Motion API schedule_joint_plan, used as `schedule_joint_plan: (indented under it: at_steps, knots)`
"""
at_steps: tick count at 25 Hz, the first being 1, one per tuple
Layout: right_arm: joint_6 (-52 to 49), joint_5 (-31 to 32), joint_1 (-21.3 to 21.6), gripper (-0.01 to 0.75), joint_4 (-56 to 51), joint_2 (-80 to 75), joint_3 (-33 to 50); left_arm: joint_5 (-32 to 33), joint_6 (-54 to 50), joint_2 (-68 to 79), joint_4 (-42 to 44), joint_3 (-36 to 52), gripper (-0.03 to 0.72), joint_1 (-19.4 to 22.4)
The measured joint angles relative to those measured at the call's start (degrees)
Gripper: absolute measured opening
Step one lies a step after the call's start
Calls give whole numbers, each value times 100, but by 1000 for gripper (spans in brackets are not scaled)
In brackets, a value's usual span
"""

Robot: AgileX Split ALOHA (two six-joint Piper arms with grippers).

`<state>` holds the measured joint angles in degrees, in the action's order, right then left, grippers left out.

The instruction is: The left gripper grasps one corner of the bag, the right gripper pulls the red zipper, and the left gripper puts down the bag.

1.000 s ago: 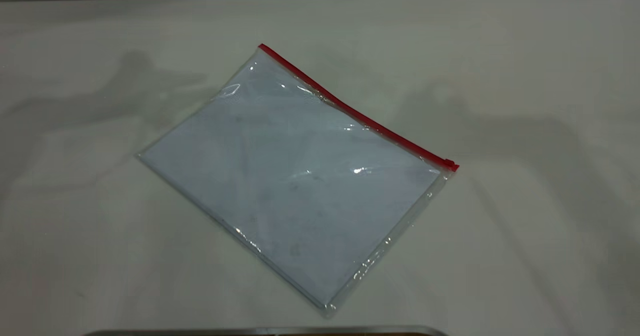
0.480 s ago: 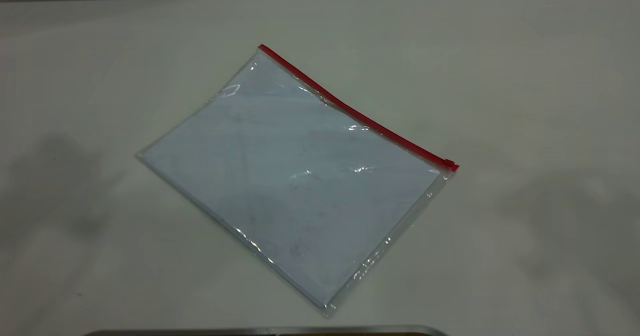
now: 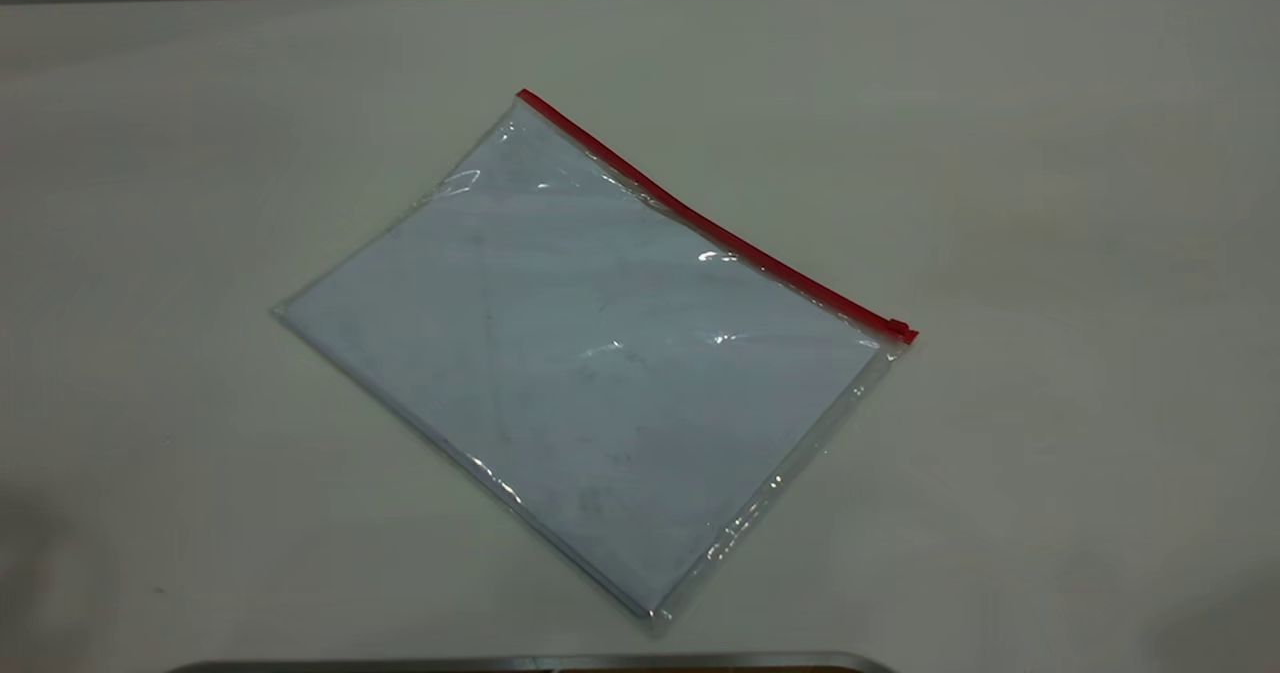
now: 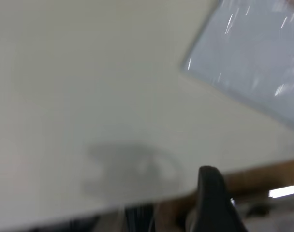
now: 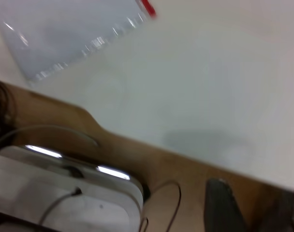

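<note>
The bag (image 3: 590, 353) lies flat on the white table (image 3: 1050, 203), turned at an angle. The red zipper (image 3: 700, 218) runs along its far long edge, with the slider tab (image 3: 900, 330) at the right end. Neither gripper shows in the exterior view. In the left wrist view the left gripper (image 4: 256, 203) is open and empty, off the table's edge, with the bag's corner (image 4: 253, 53) far off. In the right wrist view the right gripper (image 5: 260, 203) is open and empty, past the table's edge, with the bag (image 5: 65, 34) and its red slider (image 5: 148, 8) far off.
A grey metal rim (image 3: 530, 663) runs along the near edge of the exterior view. Beyond the table's wooden edge (image 5: 137, 154) in the right wrist view stands a white box (image 5: 55, 193) with thin cables.
The arms' shadows have slid off the table toward the left and right near corners. The bag has not moved.
</note>
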<state>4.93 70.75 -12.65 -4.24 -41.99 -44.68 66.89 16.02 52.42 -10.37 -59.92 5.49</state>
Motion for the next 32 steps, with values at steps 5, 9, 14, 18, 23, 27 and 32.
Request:
schedule_joint_plan:
  at_steps: [5,9,14,18,23,27,32]
  knots:
    - [-565,-275,0,385,520,996,1209,0,-107,-1109,204,1871,484,0]
    - [-759,-619,0,385,552,1649,1702,-47,-118,-1985,216,2897,484,0]
    - [-794,-684,0,385,552,1903,1708,-193,-143,-2908,216,3178,484,0]
    - [-794,-684,0,385,552,1916,1708,-193,-184,-3407,222,3178,484,0]
    - [-794,-686,0,385,552,1922,1708,-188,-185,-3971,164,3178,484,0]
    - [-794,-690,0,385,552,1922,1708,-172,-185,-4278,164,3178,484,0]
    - [-794,-696,54,385,546,2137,1708,-166,-185,-4524,160,3178,484,0]
